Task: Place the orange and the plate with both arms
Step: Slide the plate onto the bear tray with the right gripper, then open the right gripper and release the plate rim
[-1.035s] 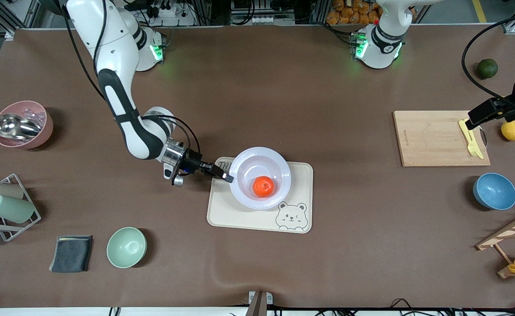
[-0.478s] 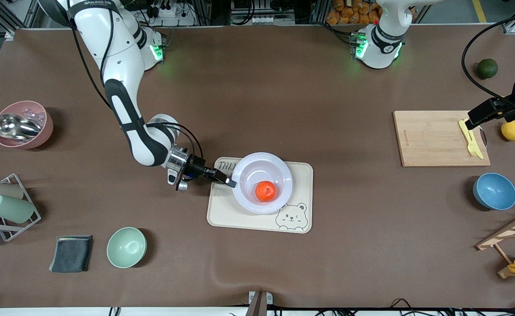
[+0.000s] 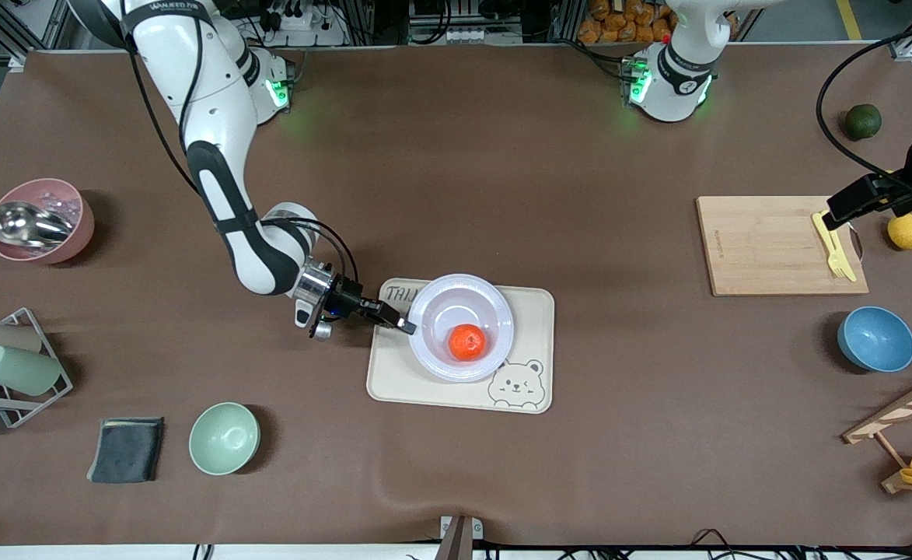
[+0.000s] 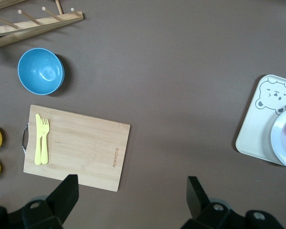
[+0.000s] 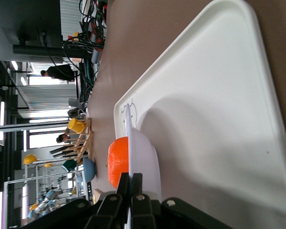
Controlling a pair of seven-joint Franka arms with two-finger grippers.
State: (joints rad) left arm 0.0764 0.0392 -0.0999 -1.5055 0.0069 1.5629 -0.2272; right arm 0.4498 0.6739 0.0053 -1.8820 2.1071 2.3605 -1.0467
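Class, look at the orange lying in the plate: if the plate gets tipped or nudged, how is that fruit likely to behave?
The orange is round and loose, so it would probably roll. The plate has a sunken centre, which should catch it. The right gripper pinches only the rim, so a tilt seems possible.

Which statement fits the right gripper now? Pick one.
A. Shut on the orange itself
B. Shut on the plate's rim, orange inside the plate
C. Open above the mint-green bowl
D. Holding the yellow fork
B: the right gripper pinches the rim of the plate, with the orange lying in its sunken centre.
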